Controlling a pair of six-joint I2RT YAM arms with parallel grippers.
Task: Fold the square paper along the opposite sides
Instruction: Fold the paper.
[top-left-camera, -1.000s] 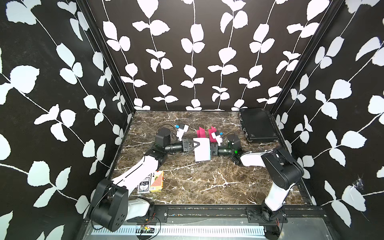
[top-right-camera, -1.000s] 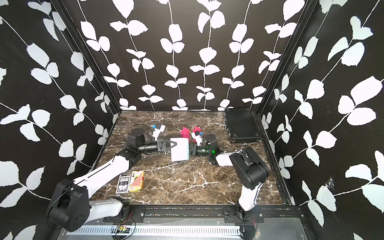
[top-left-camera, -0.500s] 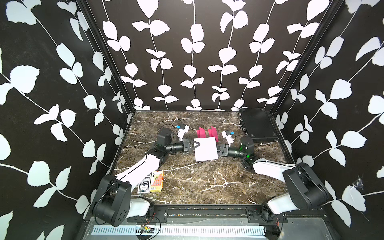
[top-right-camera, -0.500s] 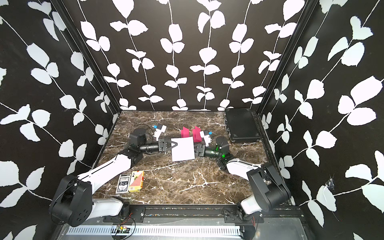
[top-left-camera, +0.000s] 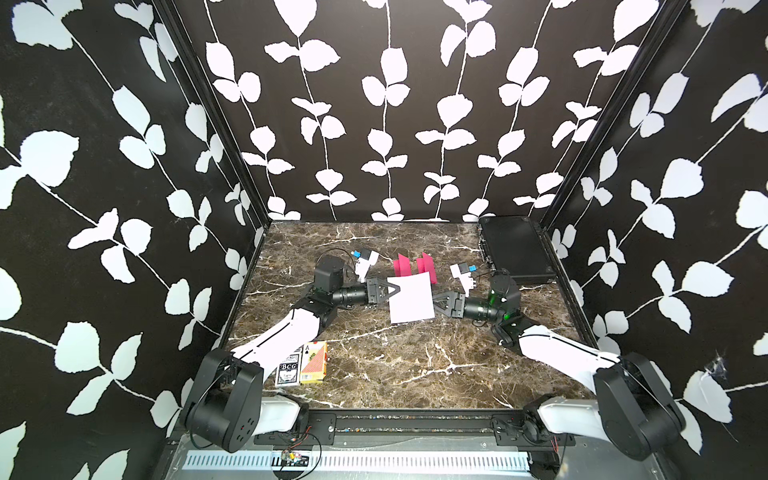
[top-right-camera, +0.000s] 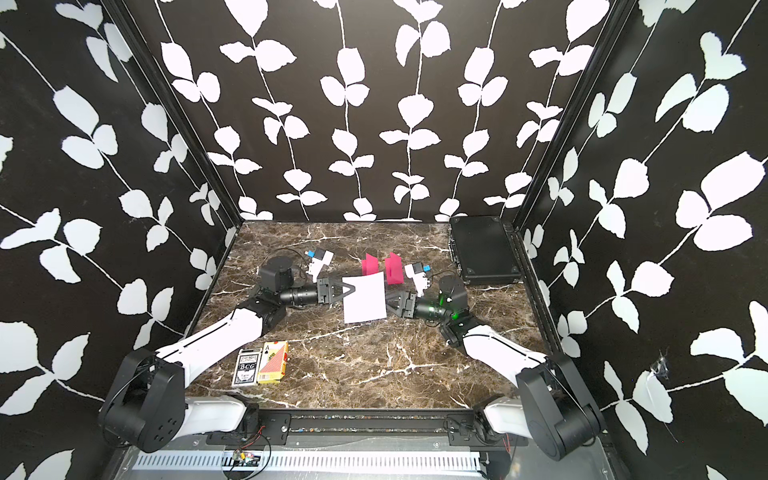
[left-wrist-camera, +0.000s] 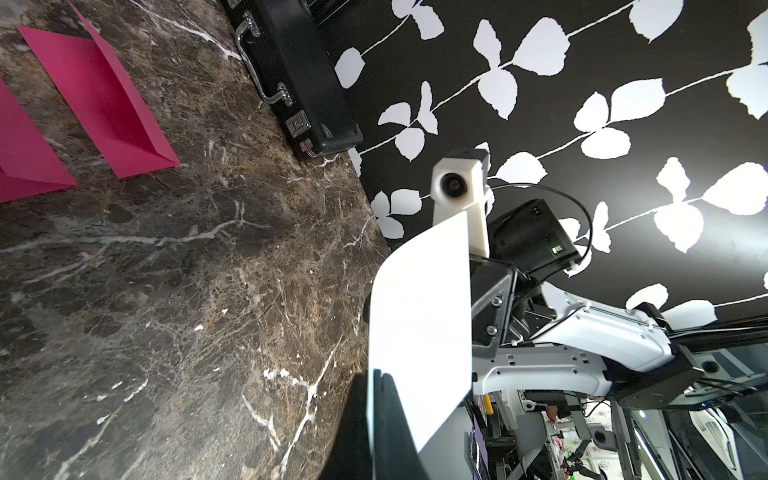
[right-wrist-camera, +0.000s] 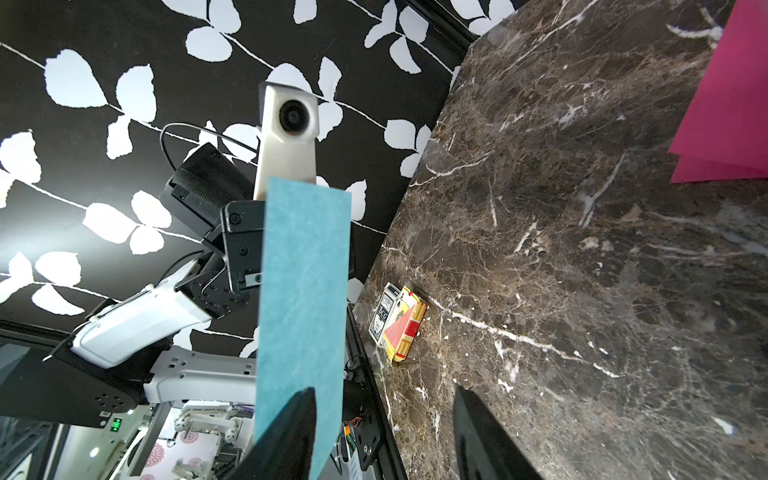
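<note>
My left end effector (top-left-camera: 390, 289): clamped on paper (top-left-camera: 411, 298) edge | my right end effector (top-left-camera: 437, 300): jaws apart, gripping nothing | paper: square, white above, teal beneath, slightly curved, unfolded

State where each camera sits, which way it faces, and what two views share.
Top views: high at the front, looking down on the table; both arms show.
Left wrist: on left arm, facing right arm; left gripper pinches the paper.
Right wrist: on right arm, facing left arm; open right gripper shows.
Shared: both wrist views show the pink papers.
</note>
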